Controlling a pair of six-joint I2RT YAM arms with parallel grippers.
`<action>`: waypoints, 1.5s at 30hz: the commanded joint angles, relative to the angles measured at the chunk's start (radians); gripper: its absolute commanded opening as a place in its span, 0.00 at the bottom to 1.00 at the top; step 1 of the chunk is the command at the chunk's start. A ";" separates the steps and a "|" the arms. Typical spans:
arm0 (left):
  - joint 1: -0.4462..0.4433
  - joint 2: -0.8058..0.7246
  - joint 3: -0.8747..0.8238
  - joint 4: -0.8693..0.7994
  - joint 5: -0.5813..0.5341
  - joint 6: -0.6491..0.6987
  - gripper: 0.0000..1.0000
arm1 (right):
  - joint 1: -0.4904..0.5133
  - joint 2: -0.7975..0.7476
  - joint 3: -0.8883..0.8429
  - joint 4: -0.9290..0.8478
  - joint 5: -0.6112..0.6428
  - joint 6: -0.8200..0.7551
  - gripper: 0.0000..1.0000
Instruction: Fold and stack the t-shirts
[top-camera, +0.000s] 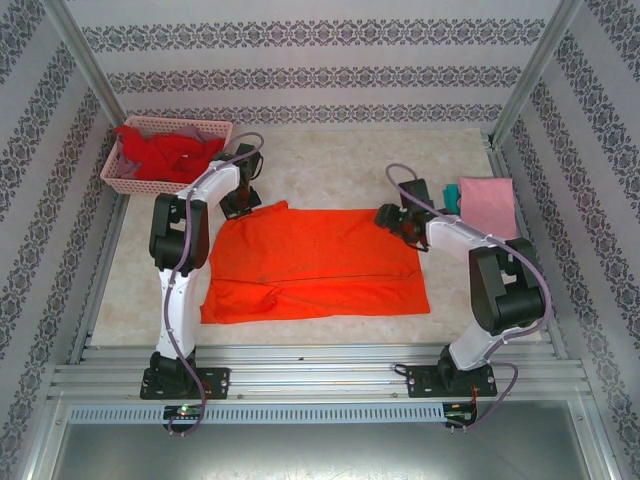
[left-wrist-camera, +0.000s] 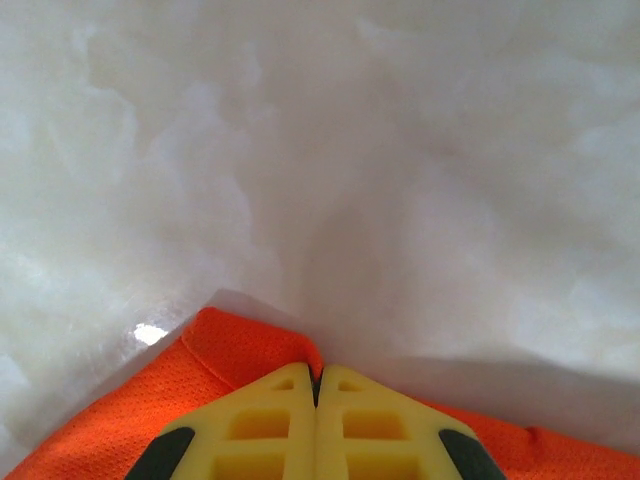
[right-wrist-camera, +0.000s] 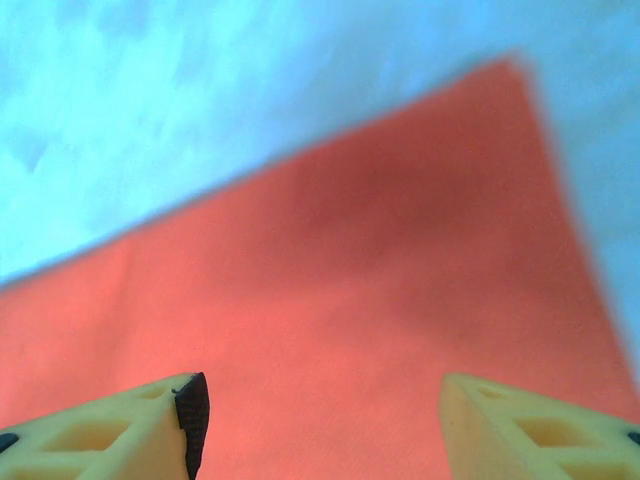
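A bright orange t-shirt (top-camera: 315, 262) lies spread flat in the middle of the table. My left gripper (top-camera: 243, 205) is at its far left corner. In the left wrist view its yellow fingers (left-wrist-camera: 265, 425) are pressed together, and the shirt's orange edge (left-wrist-camera: 240, 350) is pinched at the tips of that gripper (left-wrist-camera: 317, 378). My right gripper (top-camera: 392, 218) sits at the far right corner. It (right-wrist-camera: 320, 420) hangs open just above the orange cloth (right-wrist-camera: 340, 290), nothing between its fingers. A folded pink t-shirt (top-camera: 488, 205) lies at the right on a teal one (top-camera: 450, 193).
A pink lattice basket (top-camera: 190, 122) with red t-shirts (top-camera: 170, 155) stands at the far left corner. Patterned walls and metal posts close in the table on three sides. Bare pale tabletop (top-camera: 330, 165) stretches behind the orange shirt.
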 joint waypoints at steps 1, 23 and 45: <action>-0.004 -0.046 -0.019 0.013 0.002 -0.014 0.00 | -0.051 0.009 0.071 -0.066 0.114 -0.081 0.62; -0.005 -0.040 -0.034 0.028 0.024 -0.011 0.00 | -0.105 0.395 0.399 -0.172 0.125 -0.118 0.40; -0.003 -0.056 -0.042 0.049 0.038 -0.011 0.00 | -0.108 0.375 0.408 -0.173 0.128 -0.154 0.00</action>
